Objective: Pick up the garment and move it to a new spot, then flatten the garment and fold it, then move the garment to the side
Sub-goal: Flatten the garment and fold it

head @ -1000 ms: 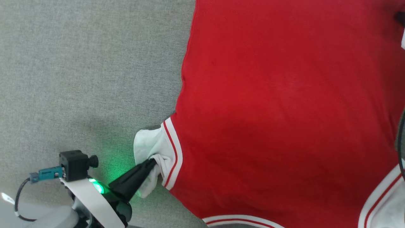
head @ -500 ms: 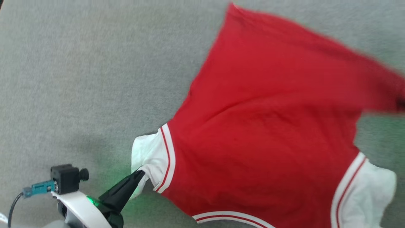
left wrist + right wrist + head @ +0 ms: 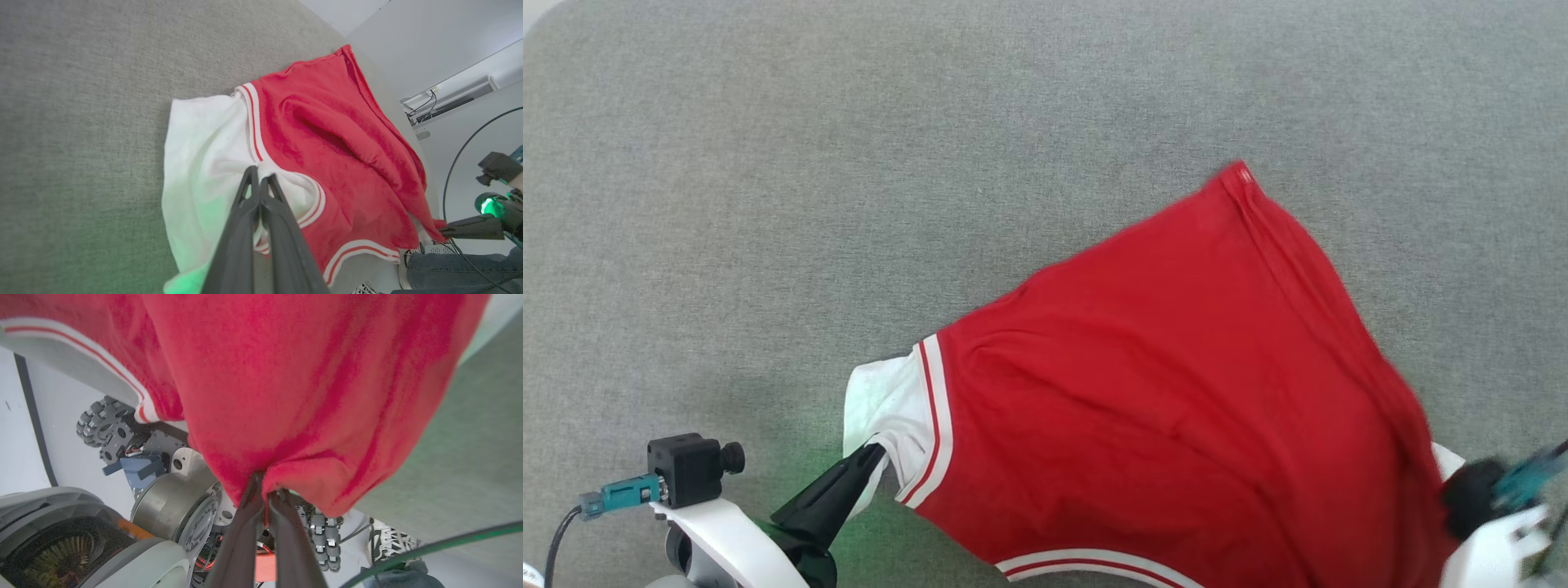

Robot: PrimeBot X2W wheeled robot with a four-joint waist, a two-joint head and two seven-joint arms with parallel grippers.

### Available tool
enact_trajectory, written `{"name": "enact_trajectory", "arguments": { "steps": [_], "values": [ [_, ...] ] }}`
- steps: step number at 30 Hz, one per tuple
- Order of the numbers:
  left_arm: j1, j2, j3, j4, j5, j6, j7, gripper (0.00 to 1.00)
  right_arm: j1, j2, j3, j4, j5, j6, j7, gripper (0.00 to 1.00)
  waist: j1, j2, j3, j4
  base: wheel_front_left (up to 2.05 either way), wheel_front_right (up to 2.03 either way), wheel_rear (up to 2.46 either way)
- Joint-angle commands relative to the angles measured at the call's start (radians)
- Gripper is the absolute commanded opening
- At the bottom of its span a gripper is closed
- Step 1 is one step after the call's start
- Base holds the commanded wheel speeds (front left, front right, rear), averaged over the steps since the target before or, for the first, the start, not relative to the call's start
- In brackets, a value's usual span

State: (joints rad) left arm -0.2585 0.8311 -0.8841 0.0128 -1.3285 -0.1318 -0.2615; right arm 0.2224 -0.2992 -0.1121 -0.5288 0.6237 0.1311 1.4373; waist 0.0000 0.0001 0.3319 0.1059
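Dark fingers of the left gripper (image 3: 872, 452) are squeezed tight on the white sleeve (image 3: 876, 400) of the red jersey shirt (image 3: 1160, 408), low on the robot's left side. In the left wrist view the two fingers (image 3: 240, 228) meet at their tips, with a fold of white cloth caught between them. A green glow falls on the sleeve there.

On the robot's right, the right gripper (image 3: 264, 486) is closed too. It pinches a bunched lump of red cloth, and the shirt spreads out from that pinch like a little tent. Below the lump sit a ridged wheel (image 3: 100, 428) of the robot's own base and a person's shoe (image 3: 390, 541) on the pale floor.

The shirt stretches between the two grippers, at the near edge of the grey cloth table (image 3: 768, 204), and its red body spreads away over the table. Whether the sleeve rests on the table or floats just above it cannot be told.

White-and-red striped trim (image 3: 931, 425) runs where the sleeve joins the red part. More striped trim (image 3: 1086, 563) curves along the nearest edge of the shirt. The right side of the shirt is gathered into a long ridge. That ridge runs up to one red corner (image 3: 1241, 173), the farthest bit of the shirt. Past it is more grey table.
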Motion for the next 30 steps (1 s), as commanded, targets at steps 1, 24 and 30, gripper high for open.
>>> {"name": "enact_trajectory", "arguments": {
  "steps": [1,24,30],
  "values": [
    [0.002,-0.002,0.004,0.001,-0.002,0.002,-0.005,0.0,0.012,0.003,0.012,0.007,-0.007,-0.001,-0.006,0.0,0.0,-0.0001,-0.001,-0.001,0.0,0.0,0.0],
    [-0.074,-0.035,-0.005,-0.014,0.026,0.002,-0.005,0.0,-0.625,-0.114,0.047,0.117,-0.119,-0.001,-0.239,1.0,0.0,-0.0001,0.105,0.067,0.0,0.0,0.0],
    [-0.128,-0.062,-0.049,-0.007,0.022,0.002,-0.005,0.0,-0.796,-0.081,0.165,0.394,-0.211,-0.001,-0.33,1.0,0.0,-0.0001,0.145,0.122,0.0,0.0,0.0]
  ]
}}
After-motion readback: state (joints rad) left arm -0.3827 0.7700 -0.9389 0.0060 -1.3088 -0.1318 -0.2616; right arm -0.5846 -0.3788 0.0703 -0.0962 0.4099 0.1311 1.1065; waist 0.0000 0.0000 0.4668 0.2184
